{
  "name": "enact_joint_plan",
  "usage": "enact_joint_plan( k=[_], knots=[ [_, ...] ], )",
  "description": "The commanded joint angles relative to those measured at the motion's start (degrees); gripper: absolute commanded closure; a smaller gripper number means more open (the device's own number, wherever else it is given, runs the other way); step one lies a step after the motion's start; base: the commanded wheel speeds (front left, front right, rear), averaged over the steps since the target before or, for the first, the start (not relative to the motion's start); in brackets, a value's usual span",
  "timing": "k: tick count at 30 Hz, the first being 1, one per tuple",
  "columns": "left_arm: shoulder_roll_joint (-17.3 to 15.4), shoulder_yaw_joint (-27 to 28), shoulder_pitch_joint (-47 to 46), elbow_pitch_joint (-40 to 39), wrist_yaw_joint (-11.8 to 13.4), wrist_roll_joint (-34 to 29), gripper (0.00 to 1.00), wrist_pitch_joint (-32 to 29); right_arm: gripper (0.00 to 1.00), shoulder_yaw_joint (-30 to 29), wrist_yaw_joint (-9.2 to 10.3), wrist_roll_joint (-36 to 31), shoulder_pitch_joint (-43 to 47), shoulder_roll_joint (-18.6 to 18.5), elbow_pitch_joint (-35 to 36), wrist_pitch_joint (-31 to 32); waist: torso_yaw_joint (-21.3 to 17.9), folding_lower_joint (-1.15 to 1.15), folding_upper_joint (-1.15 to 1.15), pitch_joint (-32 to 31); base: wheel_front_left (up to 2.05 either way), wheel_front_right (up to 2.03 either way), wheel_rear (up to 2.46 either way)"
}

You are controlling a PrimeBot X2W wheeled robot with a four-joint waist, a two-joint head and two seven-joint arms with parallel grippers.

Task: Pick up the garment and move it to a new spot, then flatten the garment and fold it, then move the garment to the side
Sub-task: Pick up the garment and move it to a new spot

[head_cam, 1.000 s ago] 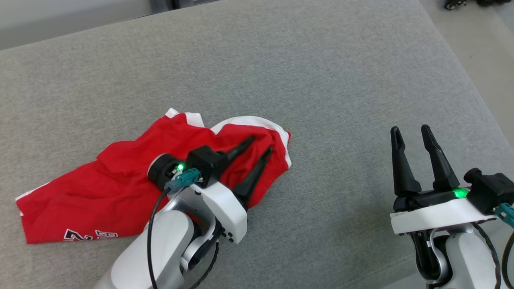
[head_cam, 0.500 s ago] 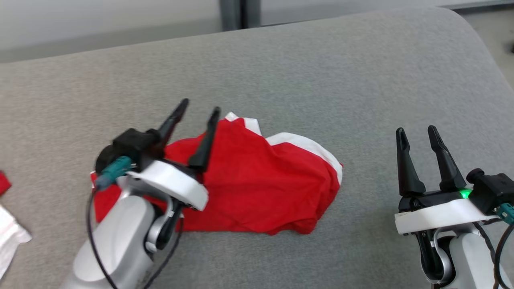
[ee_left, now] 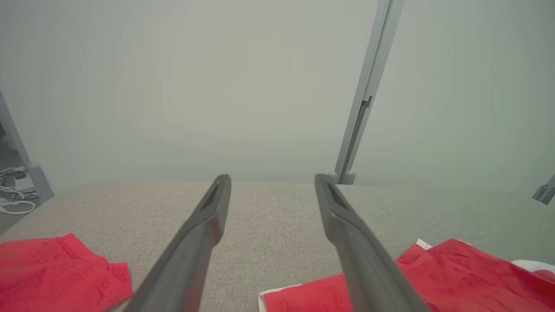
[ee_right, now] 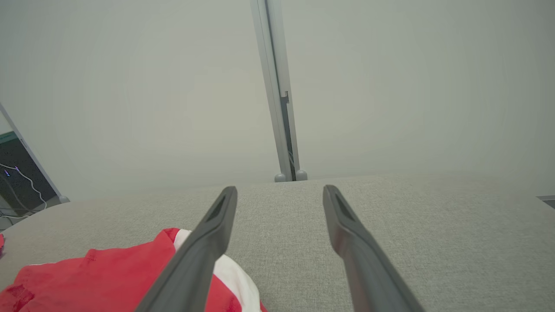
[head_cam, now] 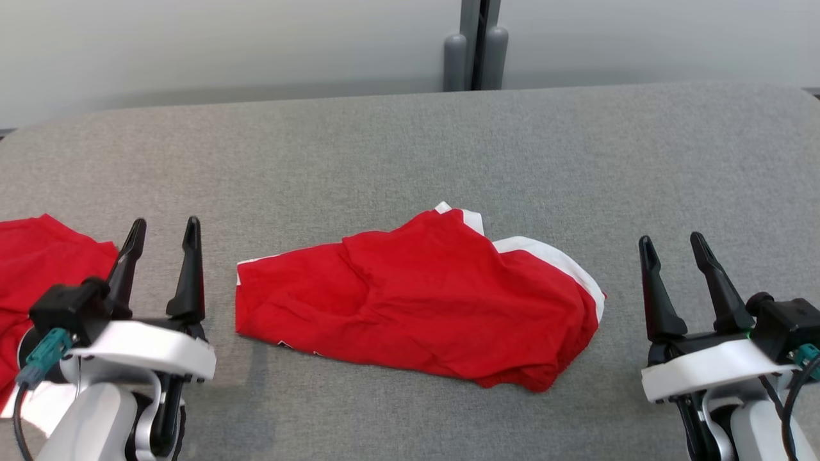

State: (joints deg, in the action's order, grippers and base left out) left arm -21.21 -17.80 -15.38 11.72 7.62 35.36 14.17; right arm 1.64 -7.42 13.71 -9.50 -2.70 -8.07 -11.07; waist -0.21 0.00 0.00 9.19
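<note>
**Left gripper off the cloth, garment lying free**

And the left gripper (head_cam: 164, 225) has come away! A second ago its fingers lay over the red garment (head_cam: 416, 294). Now it stands beside the garment's left edge, jaws spread wide, nothing between them. The head camera has swung up too, so the shift of the whole picture is the camera's doing, not the cloth's.

Now the setting. A grey padded surface (head_cam: 410, 147) of woven fabric, rounded at its far corners, runs the full width of the head view. Behind it is a plain pale wall (head_cam: 224, 45), with a grey post (head_cam: 474, 45) rising at the middle of the far edge. In the left wrist view, loose cables (ee_left: 13, 203) lie on the floor past the surface's left end.

The garment sits in the middle of the surface, rumpled, with white trim (head_cam: 564, 262) along its right side. It lies between the two grippers. The left gripper is near its left edge, a strip of bare grey between them. The right gripper (head_cam: 671, 240) stands near the right side, also not touching, fingers just as wide, empty, pointing toward the wall.

Far left, a second red cloth (head_cam: 38, 256) lies beside and partly behind the left arm. Below it is a white patch (head_cam: 29, 406), cloth perhaps, but too little shows to be sure.
</note>
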Motion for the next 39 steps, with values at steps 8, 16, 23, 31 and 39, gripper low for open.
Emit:
enact_joint_plan(
  k=[8,16,23,31,39],
  knots=[
    [-3.34,1.29,8.01,-5.37,1.64,-0.53,0.00,0.06,0.00,-1.11,-0.13,-2.08,5.27,-0.39,2.65,3.05,1.00,0.00,0.00,-3.82,0.00,0.00,0.00],
    [-4.46,-0.23,12.56,-9.13,3.19,-1.20,0.00,-2.30,0.00,-2.16,-0.13,-1.90,9.46,-0.39,4.70,4.55,1.03,0.00,0.00,-6.42,0.00,0.00,0.00],
    [-5.31,-1.04,14.93,-11.71,4.46,-1.50,0.00,-4.34,0.00,-2.89,-0.13,-2.14,12.14,-0.39,6.18,5.62,1.14,0.00,0.00,-7.80,0.00,0.00,0.00],
    [-5.29,-1.08,16.04,-13.21,5.17,-0.82,0.00,-4.92,0.00,-3.45,-0.13,-2.03,12.72,-0.39,7.42,6.27,1.54,0.00,0.00,-7.66,0.00,0.00,0.00],
    [-5.48,-1.06,15.88,-13.44,5.72,-0.84,0.00,-5.11,0.00,-3.79,-0.13,-2.69,12.77,-0.39,8.20,6.86,1.48,0.00,0.00,-7.39,0.00,0.00,0.00]
  ],
)
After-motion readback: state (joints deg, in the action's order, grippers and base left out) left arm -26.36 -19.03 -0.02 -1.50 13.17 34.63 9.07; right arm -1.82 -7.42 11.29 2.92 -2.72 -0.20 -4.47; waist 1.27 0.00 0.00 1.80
